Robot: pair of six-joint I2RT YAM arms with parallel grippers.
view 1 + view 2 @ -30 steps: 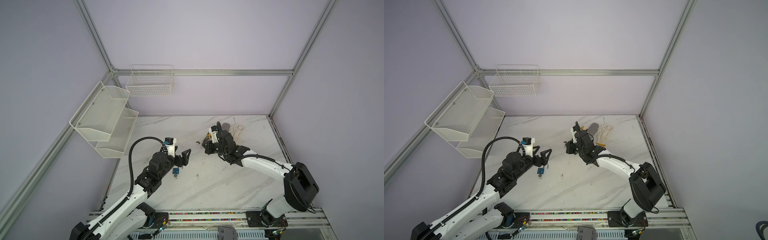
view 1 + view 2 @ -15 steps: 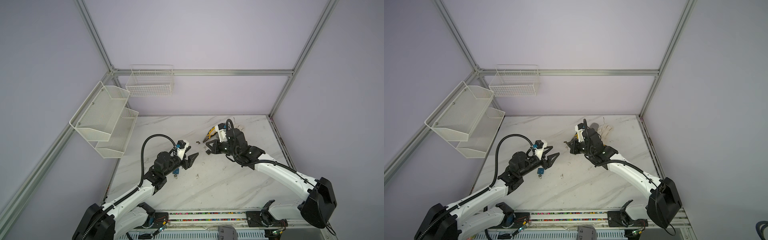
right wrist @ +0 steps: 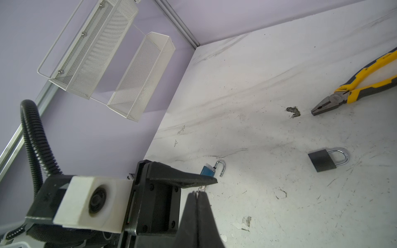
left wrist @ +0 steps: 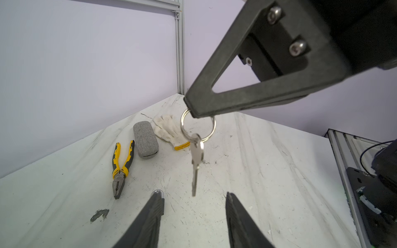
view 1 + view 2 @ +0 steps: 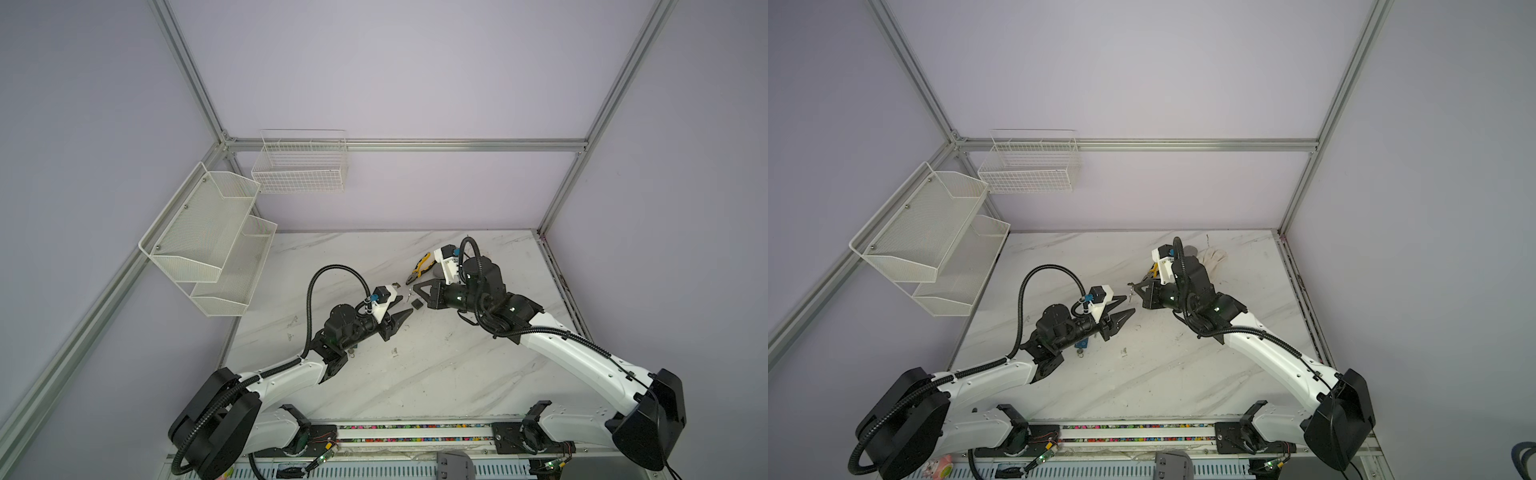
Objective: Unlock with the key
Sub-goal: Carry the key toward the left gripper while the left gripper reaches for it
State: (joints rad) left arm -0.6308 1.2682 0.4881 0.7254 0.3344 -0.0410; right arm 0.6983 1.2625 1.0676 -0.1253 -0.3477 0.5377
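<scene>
1. In a top view the left gripper (image 5: pixel 406 305) lies low over the middle of the table (image 5: pixel 457 374), its fingers spread. The right gripper (image 5: pixel 414 286) sits at its 1 o'clock, tips nearly meeting. A black padlock (image 5: pixel 417 304) lies flat at 3 o'clock of the left fingertips. Pliers (image 5: pixel 419 268) lie at 12 o'clock of that padlock.
2. In a top view the key (image 5: pixel 1131 294) hangs from the right gripper's tip, at 12 o'clock of the left gripper (image 5: pixel 1129 304). A blue padlock (image 5: pixel 1081 344) lies under the left wrist, at 8 o'clock of the left fingertips. A white glove (image 5: pixel 1214 255) lies at 2 o'clock of the right gripper.
3. In the left wrist view the right fingers (image 4: pixel 247 101) are pressed together, pinching the key ring (image 4: pixel 214 126). The key (image 4: pixel 196 163) dangles from the ring, its tip between the spread left fingers (image 4: pixel 150 221) and touching neither. Beyond it the pliers, a grey case (image 4: pixel 145 139) and the glove lie side by side.
4. In the right wrist view the right fingers (image 3: pixel 197 206) are shut tight, with one left finger just beside their tip. The blue padlock (image 3: pixel 209 170) lies with its shackle swung open. The black padlock (image 3: pixel 322 161), shackle closed, lies well apart from it. Mesh shelves (image 3: pixel 107 58) hang on the wall.
</scene>
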